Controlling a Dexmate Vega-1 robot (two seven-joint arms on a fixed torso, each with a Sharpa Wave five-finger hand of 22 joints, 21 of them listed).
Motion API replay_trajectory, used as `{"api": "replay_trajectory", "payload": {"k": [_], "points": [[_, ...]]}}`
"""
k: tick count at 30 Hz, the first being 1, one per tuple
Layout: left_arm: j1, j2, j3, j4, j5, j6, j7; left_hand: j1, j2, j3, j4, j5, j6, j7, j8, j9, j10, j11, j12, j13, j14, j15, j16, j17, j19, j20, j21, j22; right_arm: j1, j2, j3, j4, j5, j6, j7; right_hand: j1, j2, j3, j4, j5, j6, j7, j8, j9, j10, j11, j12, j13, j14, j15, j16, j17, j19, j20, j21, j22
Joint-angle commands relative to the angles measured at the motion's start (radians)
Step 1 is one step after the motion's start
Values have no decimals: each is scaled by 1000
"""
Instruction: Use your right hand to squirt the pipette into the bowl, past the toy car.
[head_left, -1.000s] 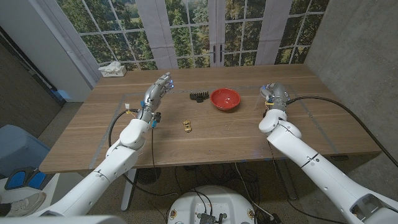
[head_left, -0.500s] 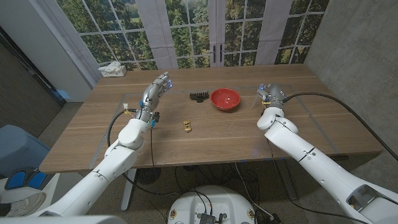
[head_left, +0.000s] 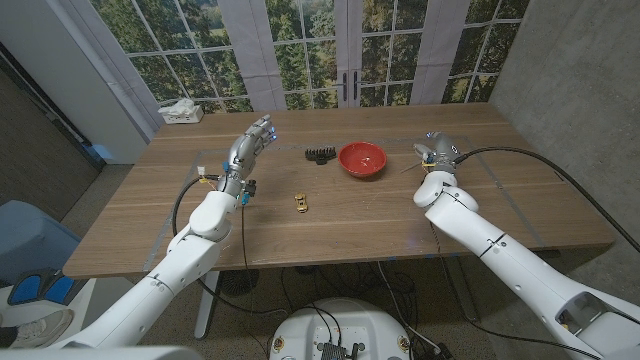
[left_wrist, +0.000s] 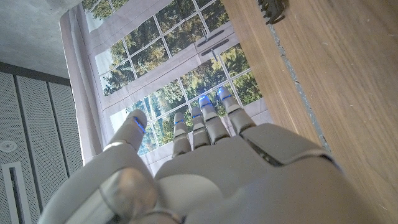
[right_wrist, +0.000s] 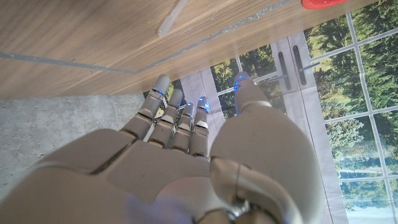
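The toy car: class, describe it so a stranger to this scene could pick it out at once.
On the wooden table, look nearer the robot than the red bowl and the black comb-like piece. The toy car sits alone there, small and yellow-gold, the only yellow thing.

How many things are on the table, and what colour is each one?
Red: 1, the bowl
Yellow: 1, the toy car
Black: 1, the comb-like thing
Clear: 1, the pipette
White: 1, the tissue box
Total: 5
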Motion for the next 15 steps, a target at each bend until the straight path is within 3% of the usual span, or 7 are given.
{"api": "replay_trajectory", "payload": {"k": [1,3,5,7,15], "points": [[11,2,-3,-19,12,13,18,-9,-2,9,-1,-2,-2,2,3,2,1,4,2,2,4,-3,1,1,4,0,0,2,-56,-55,58,24,63,278,32,-49,3,-18,19,-2,-18,5,14,-2,-18,11,8,-13,-32,6,-16,-10,-29,15,-17,-2],[12,2,-3,-21,14,16,23,-10,-3,10,-2,-2,-1,4,4,2,1,5,2,2,-6,-6,-2,1,4,-2,0,2,-63,-67,73,39,90,358,61,-95,3,-34,37,-3,-27,14,17,-3,-29,15,9,-25,-42,11,-23,-20,-41,24,-28,-3],[15,2,-5,-23,16,18,27,-11,-3,13,-4,-2,0,5,4,2,0,7,2,2,-18,-8,-7,1,3,-7,-1,2,-69,-70,85,55,109,426,76,-177,10,-61,71,1,-33,25,22,-5,-34,28,13,-45,-61,20,-35,-36,-78,30,-55,-4],[17,2,-7,-25,20,19,34,-12,-3,16,-7,-2,0,6,4,1,-2,10,1,2,-32,-10,-11,0,2,-18,-2,2,-70,-77,90,74,118,488,94,-204,11,-70,80,3,-32,37,24,-5,-34,38,15,-52,-68,26,-40,-43,-80,34,-61,-4],[19,2,-11,-24,24,23,42,-11,-2,34,-22,-1,-8,5,1,0,-38,1,-10,1,-110,-16,-23,-5,-9,-60,-7,2,-62,-80,124,162,213,719,211,-321,30,-104,129,5,-45,42,22,-8,-31,56,17,-78,-86,28,-53,-70,-110,1,-92,-5]]}}
